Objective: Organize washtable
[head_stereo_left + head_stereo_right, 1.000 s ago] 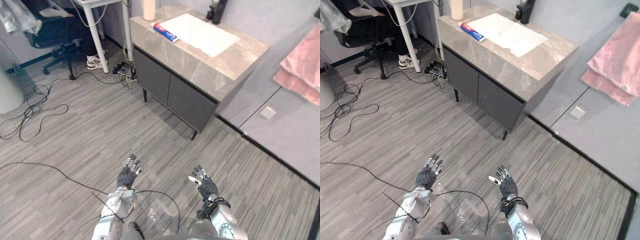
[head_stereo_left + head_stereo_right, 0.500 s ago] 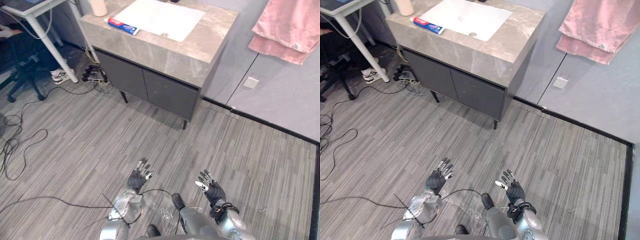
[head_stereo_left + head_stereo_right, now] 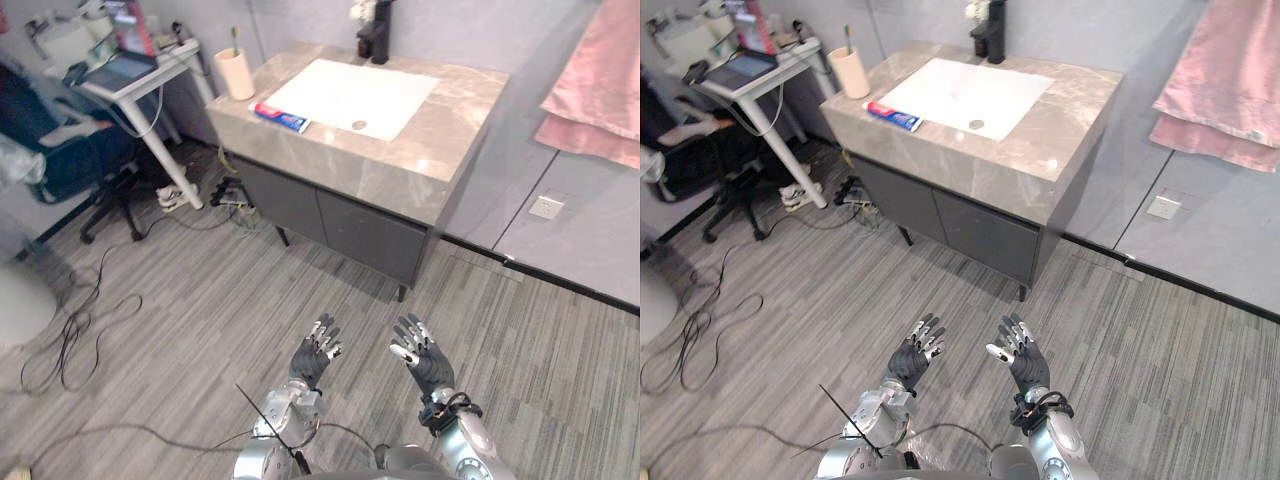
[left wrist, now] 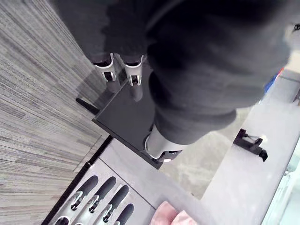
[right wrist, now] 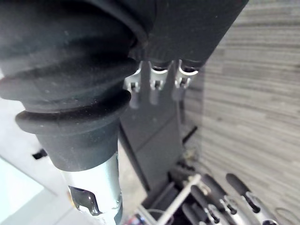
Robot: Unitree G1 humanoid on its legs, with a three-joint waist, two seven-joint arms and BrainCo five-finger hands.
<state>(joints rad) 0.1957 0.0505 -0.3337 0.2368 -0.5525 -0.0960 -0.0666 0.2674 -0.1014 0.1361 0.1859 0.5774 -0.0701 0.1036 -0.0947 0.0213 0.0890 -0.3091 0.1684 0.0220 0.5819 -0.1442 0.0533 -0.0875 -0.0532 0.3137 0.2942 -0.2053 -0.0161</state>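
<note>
The washtable point(image 3: 440, 150) is a grey stone top on a dark cabinet, standing against the wall ahead of me. A white sink point(image 3: 350, 97) is set in it, with a black faucet point(image 3: 372, 30) behind. A red, white and blue toothpaste tube point(image 3: 281, 117) lies left of the sink. At the far left corner stands a beige cup point(image 3: 237, 73) holding a toothbrush. My left hand point(image 3: 315, 352) and right hand point(image 3: 422, 358) hover side by side over the floor in front of the cabinet, both open with fingers straight and holding nothing.
Pink towels point(image 3: 600, 100) hang on the wall to the right, with a wall socket point(image 3: 545, 207) below. A white desk point(image 3: 130, 75) with a laptop, an office chair point(image 3: 80, 165) and loose cables point(image 3: 70, 330) take up the left. Striped grey floor lies between me and the cabinet.
The camera has swung, so the washtable now sits near the centre of the picture with the faucet and cup in sight. Both hands stay raised and open, a little closer together.
</note>
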